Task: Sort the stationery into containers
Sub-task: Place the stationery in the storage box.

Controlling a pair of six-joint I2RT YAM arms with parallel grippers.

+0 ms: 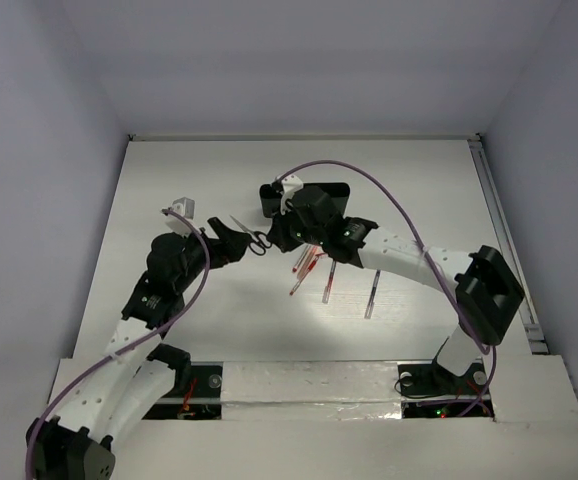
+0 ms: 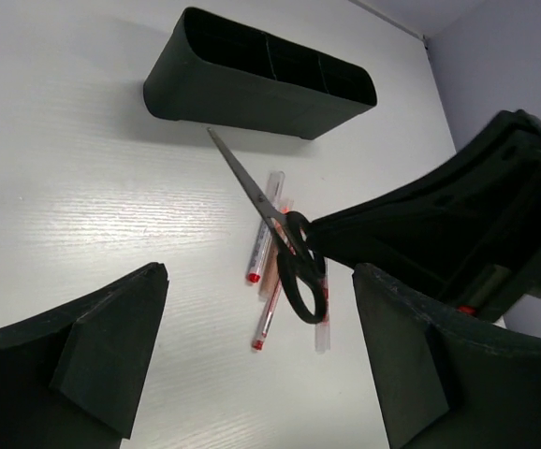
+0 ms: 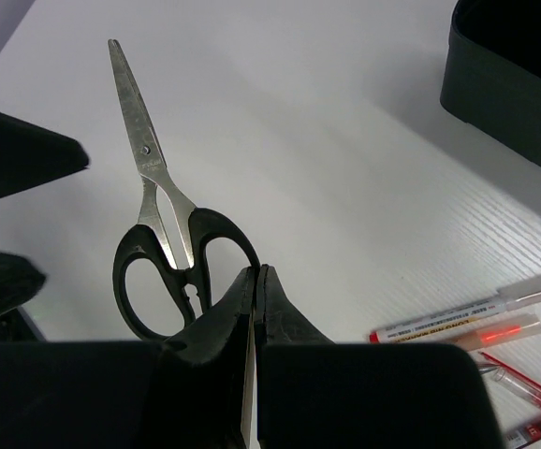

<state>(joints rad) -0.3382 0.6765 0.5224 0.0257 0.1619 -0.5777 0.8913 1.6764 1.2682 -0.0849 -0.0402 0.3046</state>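
One item is in hand: the scissors (image 3: 147, 159). My right pincer (image 3: 255, 276) is clamped shut on the rim of one handle loop, and I judge them lifted well clear of the desk (image 1: 419, 180) near its middle. My left pincer (image 2: 261, 273) stands wide and holds nothing, with the blades close ahead of it. This looks to me like a handover to my left pincer; the tray (image 2: 252, 84) sits near the far edge of the desk, close by. The next move calls for closing my left pincer on the scissors, then letting go with my right. Several pens (image 2: 266, 271) lie loose under the handles.
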